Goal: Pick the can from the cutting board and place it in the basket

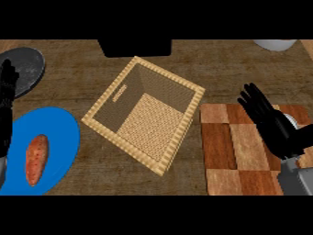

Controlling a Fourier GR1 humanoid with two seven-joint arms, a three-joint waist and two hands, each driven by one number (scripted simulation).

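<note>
A checkered wooden cutting board lies at the right. My right hand hovers over its right part, fingers straight and pointing up-left, thumb spread to the right, open. Only a small grey sliver of the can shows between the fingers and the thumb; the hand hides the rest. The woven basket sits tilted in the middle of the counter, left of the board, with nothing inside. At the left edge my left hand rests open, fingers up.
A blue plate holding a sweet potato lies at the lower left. A grey plate sits at the upper left. A black object stands behind the basket, and a white item at the top right.
</note>
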